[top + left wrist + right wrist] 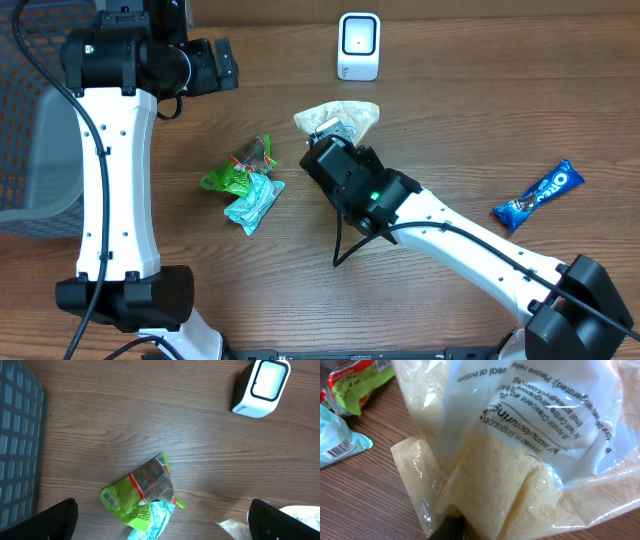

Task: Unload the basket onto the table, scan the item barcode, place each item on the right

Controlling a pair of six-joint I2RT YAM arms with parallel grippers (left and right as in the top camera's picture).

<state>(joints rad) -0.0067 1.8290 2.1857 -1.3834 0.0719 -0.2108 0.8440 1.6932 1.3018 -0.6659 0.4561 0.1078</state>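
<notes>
A: Entry. Right gripper (333, 138), state?

B: Jaws nearly together, pinched on a fold at the near edge of the cream bag (345, 115). The wrist view shows film bunched against one dark finger (447, 531). I read it as a grip. Whether the bag rests on the table (450, 100) or hangs just above it, I cannot tell.

A: Left gripper (222, 65)?

B: Spread wide and holding nothing, over the far-left area toward the basket (40, 150). It is not the nearer arm.

A: Scanner (358, 47) relative to the bag?

B: Ahead of the right gripper and beyond the bag, at the far side of the table. The two are apart, with bare wood between them. The bag's long axis runs across the table, roughly crosswise to the gripper-to-scanner line.

A: Barcode?

B: Not located. The wrist view gives only printed address text. The one code in sight is on the teal packet (340, 450), which lies beside the green packet (238, 170), left of the bag.

A: Judgement?

B: The next move probably means opening the right gripper and leaving the bag on the table.
</notes>
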